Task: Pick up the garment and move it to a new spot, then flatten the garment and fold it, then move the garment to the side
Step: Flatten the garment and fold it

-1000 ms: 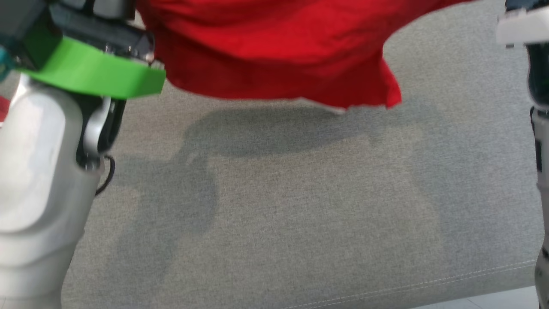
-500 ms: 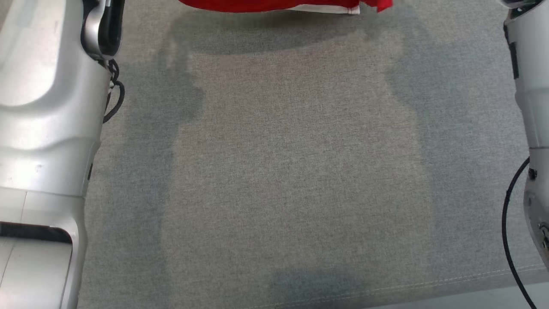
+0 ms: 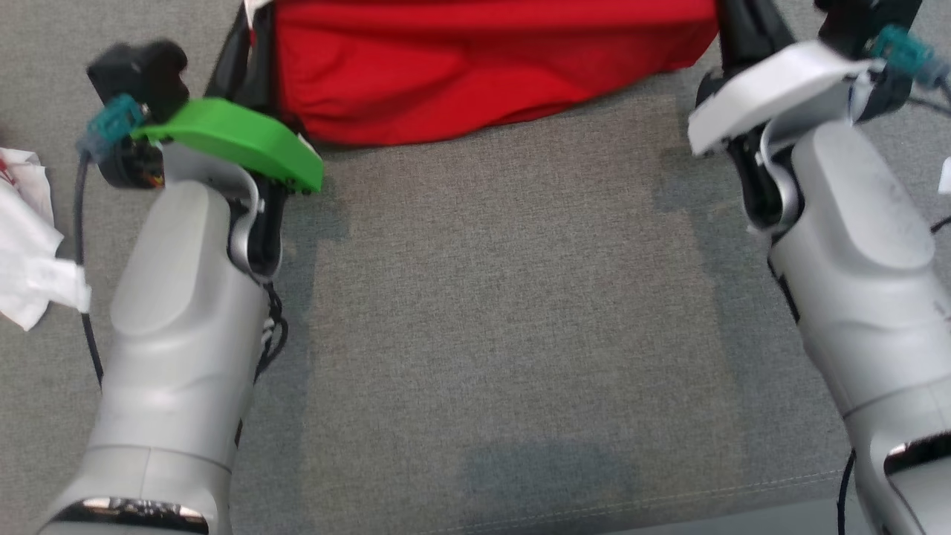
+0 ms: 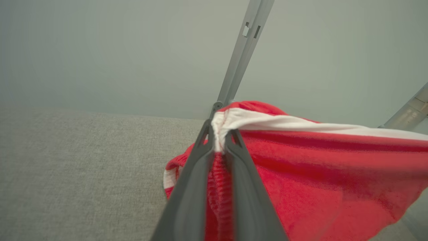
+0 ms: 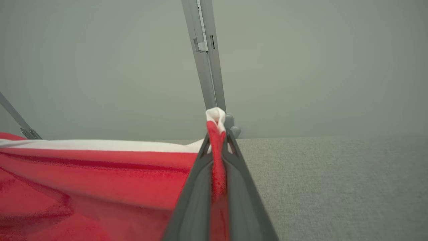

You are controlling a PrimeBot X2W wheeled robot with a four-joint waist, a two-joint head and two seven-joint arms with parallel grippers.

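Observation:
The red garment [image 3: 483, 67] with a white band along its top edge hangs stretched between my two grippers at the top of the head view. Its lower edge reaches the grey fabric surface [image 3: 505, 312]. My left gripper [image 3: 249, 30] holds the garment's left end. In the left wrist view the left gripper [image 4: 219, 134] is shut on bunched white trim of the garment [image 4: 317, 174]. My right gripper [image 3: 732, 26] holds the right end. In the right wrist view the right gripper [image 5: 217, 134] pinches a fold of the garment [image 5: 100, 187].
A crumpled white cloth [image 3: 30, 245] lies at the left edge of the surface. The surface's stitched front edge [image 3: 669, 505] runs along the bottom. Grey metal poles [image 4: 245, 43] [image 5: 204, 57] rise behind the surface before a plain wall.
The head camera has held still between frames. The garment, billowing above its shadow a second ago, now hangs taut and straight between both grippers with its lower edge down at the surface.

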